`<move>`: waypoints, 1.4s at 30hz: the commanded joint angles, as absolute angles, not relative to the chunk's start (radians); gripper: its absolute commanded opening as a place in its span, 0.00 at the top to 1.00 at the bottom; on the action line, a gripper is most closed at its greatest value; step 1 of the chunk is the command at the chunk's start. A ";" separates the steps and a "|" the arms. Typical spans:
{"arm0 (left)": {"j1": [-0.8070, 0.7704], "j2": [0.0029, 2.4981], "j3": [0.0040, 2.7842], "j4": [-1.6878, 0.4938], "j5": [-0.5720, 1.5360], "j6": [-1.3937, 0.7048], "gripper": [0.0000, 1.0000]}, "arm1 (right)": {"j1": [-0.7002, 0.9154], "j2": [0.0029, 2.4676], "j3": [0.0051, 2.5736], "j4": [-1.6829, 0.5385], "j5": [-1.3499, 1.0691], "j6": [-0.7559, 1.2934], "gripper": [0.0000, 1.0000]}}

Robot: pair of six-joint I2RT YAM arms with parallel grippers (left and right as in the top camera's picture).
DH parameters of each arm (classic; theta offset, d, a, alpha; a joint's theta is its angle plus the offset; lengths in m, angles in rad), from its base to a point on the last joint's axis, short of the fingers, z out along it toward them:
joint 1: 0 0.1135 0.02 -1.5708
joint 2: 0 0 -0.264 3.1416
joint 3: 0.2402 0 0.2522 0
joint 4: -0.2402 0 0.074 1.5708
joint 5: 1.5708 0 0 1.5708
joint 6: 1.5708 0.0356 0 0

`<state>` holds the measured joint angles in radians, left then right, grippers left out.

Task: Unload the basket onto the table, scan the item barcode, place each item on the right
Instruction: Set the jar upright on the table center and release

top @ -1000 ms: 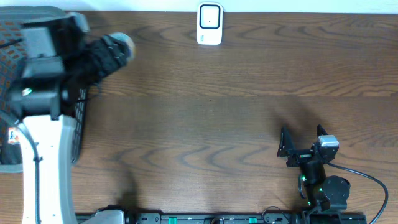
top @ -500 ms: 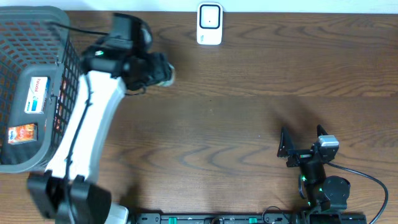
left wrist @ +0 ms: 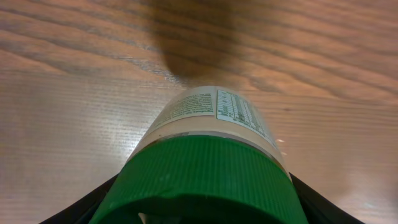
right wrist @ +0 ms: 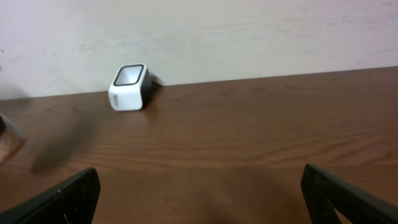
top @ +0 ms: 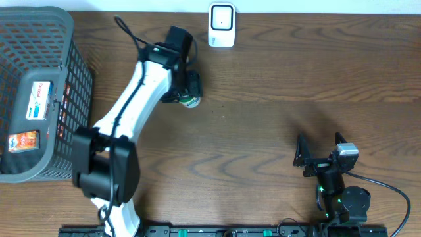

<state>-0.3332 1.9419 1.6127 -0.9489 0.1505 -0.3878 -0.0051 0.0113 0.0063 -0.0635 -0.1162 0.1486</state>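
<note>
**Item position.** The left jaws grasp the bottle (top: 189,99) at its green cap (left wrist: 199,180). In the left wrist view they show as black wedges at each side of the cap. Gripping at the cap end leaves the label (left wrist: 214,109) uncovered, so a printed face can be presented without obstruction. The left arm (top: 141,82) reaches across the surface (top: 276,125) and holds the bottle near the scanner (top: 222,25), to its near-left side and apart from it. A shadow lies on the wood beyond the bottle, which suggests it is carried clear of the surface. Contact cannot be ruled out.

**Scanner.** The unit stands at the far edge of the surface, roughly central, with its window turned toward the arms. This placement appears to put it within reach of either arm.

**Basket.** The basket (top: 75,62) sits at the far left corner and holds further packaged goods. It likely serves as the stock bin.

**Idle arm.** The right jaws are released, spread wide and empty. The right arm (top: 332,172) rests near the front edge, well apart from the scanner, which leaves the scanning zone free.

**Barcode.** No barcode is visible in any view, and the upward face carries only fine print. The step in hand is judged to be setting the bottle down on the surface near the scanner
</note>
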 commanded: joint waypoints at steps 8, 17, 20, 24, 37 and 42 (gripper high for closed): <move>-0.365 2.090 1.632 -0.906 0.115 -0.375 0.43 | 0.000 0.009 0.006 -0.068 -0.121 0.134 0.01; -0.377 2.135 1.632 -0.884 0.114 -0.375 0.30 | 0.000 0.009 0.006 -0.068 -0.121 0.134 0.01; -0.377 2.128 1.632 -0.884 0.114 -0.374 0.25 | 0.000 0.009 0.006 -0.068 -0.121 0.134 0.01; -0.377 2.106 1.632 -0.886 0.115 -0.375 0.20 | 0.000 0.009 0.006 -0.068 -0.121 0.134 0.01; -0.377 1.802 1.632 -0.892 0.089 -0.348 0.08 | 0.000 0.009 0.006 -0.068 -0.121 0.134 0.01; -0.371 1.568 1.633 -0.891 -0.078 -0.348 0.07 | 0.000 0.009 0.006 -0.068 -0.121 0.134 0.01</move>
